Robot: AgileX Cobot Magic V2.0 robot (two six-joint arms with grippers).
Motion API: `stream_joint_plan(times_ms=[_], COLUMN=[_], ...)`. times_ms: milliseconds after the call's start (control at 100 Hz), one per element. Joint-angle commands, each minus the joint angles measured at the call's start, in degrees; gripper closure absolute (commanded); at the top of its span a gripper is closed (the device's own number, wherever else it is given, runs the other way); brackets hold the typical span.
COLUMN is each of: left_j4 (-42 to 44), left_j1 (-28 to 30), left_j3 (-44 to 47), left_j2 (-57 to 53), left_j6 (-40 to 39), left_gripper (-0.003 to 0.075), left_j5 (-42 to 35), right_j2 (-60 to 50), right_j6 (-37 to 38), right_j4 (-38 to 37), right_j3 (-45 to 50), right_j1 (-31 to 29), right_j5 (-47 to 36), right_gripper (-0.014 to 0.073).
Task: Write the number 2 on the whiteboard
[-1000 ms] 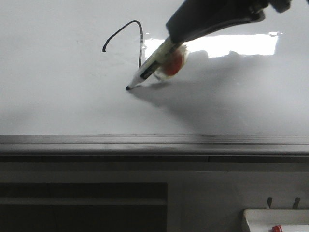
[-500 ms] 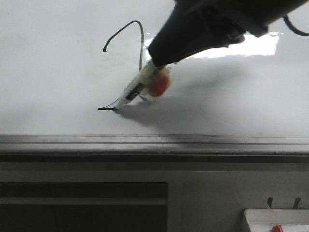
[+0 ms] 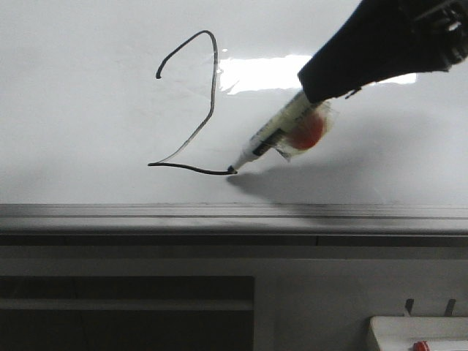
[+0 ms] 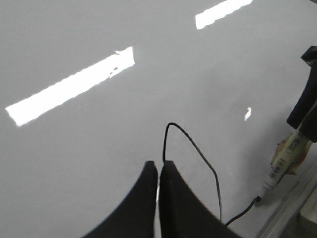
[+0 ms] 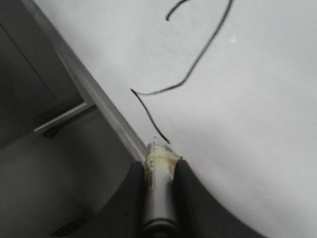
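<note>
The whiteboard [image 3: 88, 124] fills the front view, with a bright light reflection and a grey bottom rail [image 3: 219, 213]. The number 2 [image 3: 210, 88] is a thin black line with a curved top, a diagonal and a base stroke; it also shows in the left wrist view [image 4: 198, 151] and the right wrist view [image 5: 198, 59]. My right gripper [image 3: 316, 93] is shut on a marker [image 3: 274, 135] wrapped in tape with a red patch. The marker tip touches the board at the right end of the base stroke. My left gripper [image 4: 158, 166] is shut and empty, held back from the board, out of the front view.
A small white tray [image 3: 417, 333] with a red item sits at the lower right of the front view. Below the rail is a grey cabinet front [image 3: 131, 307]. The marker also shows in the left wrist view [image 4: 282, 166].
My right gripper has moved the marker down the diagonal to the lower left, then right along the bottom. The line has grown from the curved top into a diagonal and a base stroke.
</note>
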Motion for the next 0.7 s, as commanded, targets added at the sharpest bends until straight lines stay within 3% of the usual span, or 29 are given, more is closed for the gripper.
stream_joint_plan(times_ms=[0, 80, 210, 260, 490, 690], left_j4=[3.16, 3.57, 4.84, 4.74, 4.84, 4.84], left_j1=[-2.64, -6.19, -11.08, -11.48, -11.48, -11.48], left_j3=[-1.69, -1.69, -1.69, -1.69, -1.78, -1.83], left_j2=[0.72, 2.66, 7.20, 9.21, 16.55, 18.83], left_j6=[-0.60, -0.60, -0.60, -0.60, -0.60, -0.60], left_gripper=[0.0734, 0.0661, 0.0405, 0.0352, 0.0354, 0.0356], left_j5=[-5.25, -4.99, -5.48, -6.25, -11.48, -10.92], right_j2=[-1.34, -1.13, -0.76, -0.37, 0.56, 0.56], right_j6=[-1.26, -1.26, -1.26, -1.26, -1.26, -1.26], right_j4=[-0.51, -2.41, -4.95, -5.20, -6.18, -6.86], right_j3=[-4.61, -7.36, -10.69, -11.56, -13.15, -13.44], right_j1=[1.68, 3.48, 6.99, 8.21, 12.26, 13.73], right_j5=[2.51, 3.11, 3.82, 3.94, 4.27, 4.42], right_gripper=[0.0660, 0.0660, 0.0660, 0.0660, 0.0660, 0.0660])
